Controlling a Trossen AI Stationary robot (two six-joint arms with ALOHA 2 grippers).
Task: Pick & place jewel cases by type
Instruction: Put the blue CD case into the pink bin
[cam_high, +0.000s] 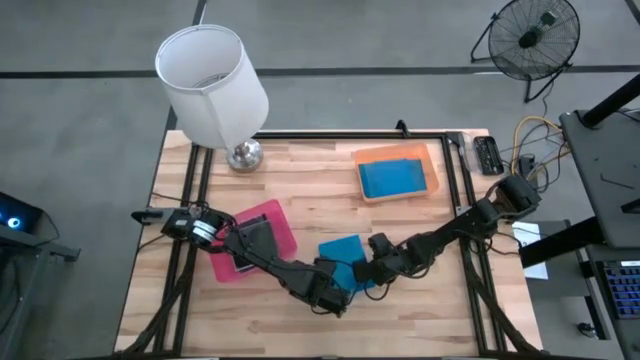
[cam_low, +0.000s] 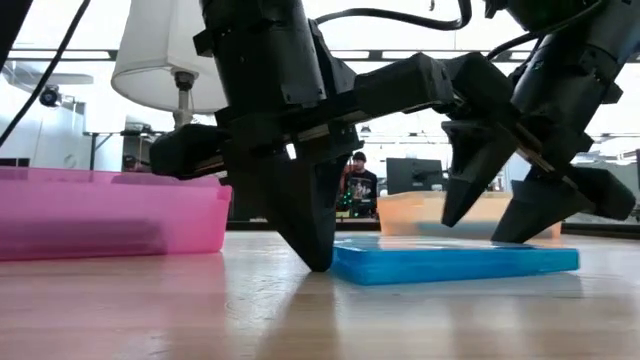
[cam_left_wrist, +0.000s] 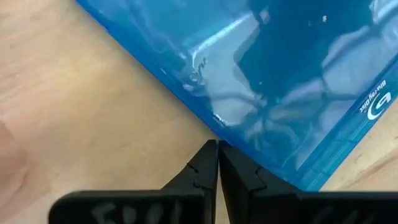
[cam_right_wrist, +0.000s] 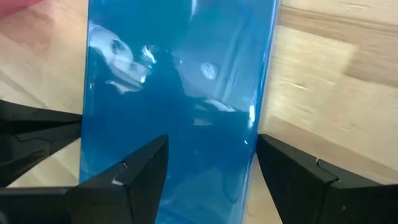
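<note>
Blue translucent plastic jewel case (cam_high: 343, 256) lies flat on the wooden table (cam_high: 330, 170), near the middle, between the pink plastic tray (cam_high: 283, 231) and the orange plastic tray (cam_high: 430, 160). The orange tray, well beyond the case toward the table's back, already holds something blue; what sits in the pink tray I cannot tell, the left arm covers it.

Left gripper (cam_left_wrist: 218, 163) is pinched fully shut, holding nothing. From the low view its tip rests on the wood, touching or nearly touching the case's edge on the pink-tray side. I read it as a backstop.

Right gripper (cam_right_wrist: 211, 163) hangs over the case with fingers spread wide, one finger (cam_right_wrist: 134, 171) over the blue plastic, the other (cam_right_wrist: 298, 168) just outside the opposite edge. Nothing gripped yet.

My judgement: grasp stage on this case, destined for the orange tray. To do it well I'd:
- shift the right gripper so both fingers clear the case's two edges
- lower until the tips meet the wood
- keep the left tip braced so the thin case cannot skate
- close slowly, lift level.
</note>
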